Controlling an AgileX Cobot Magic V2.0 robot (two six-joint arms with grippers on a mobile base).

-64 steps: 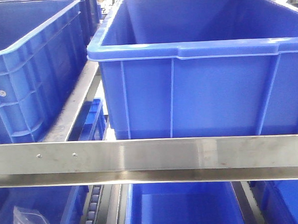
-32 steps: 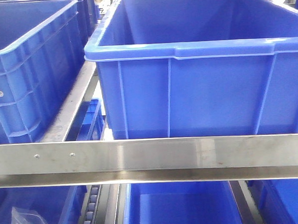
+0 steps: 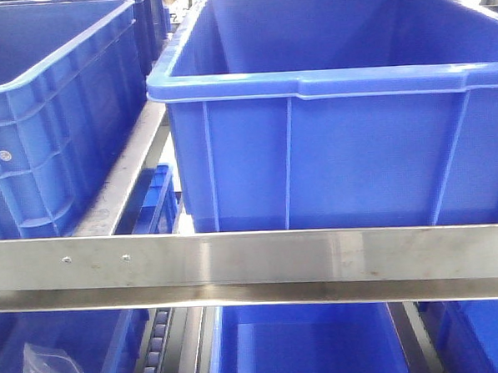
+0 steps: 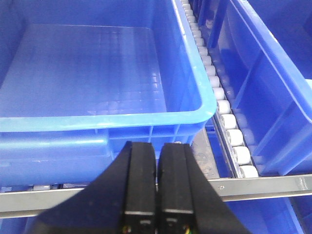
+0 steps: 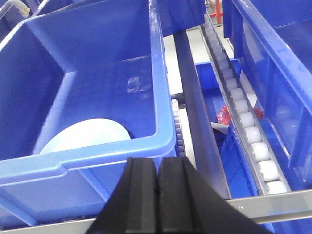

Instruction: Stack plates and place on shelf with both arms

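Right wrist view shows the plates lying inside a blue crate on the shelf, so placing looks done. Right gripper is pressed together, empty, outside the near crate wall. Left gripper is likewise closed, empty, before another crate. Only retreat seems left; crate rims and shelf rail sit close ahead, with open room only rearward.

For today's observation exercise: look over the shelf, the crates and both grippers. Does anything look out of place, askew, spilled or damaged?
Nothing looks damaged or spilled. A pale plate lies inside a blue crate, partly hidden by the crate's front wall. The neighbouring crate is empty. Both the left gripper and the right gripper are shut and hold nothing.
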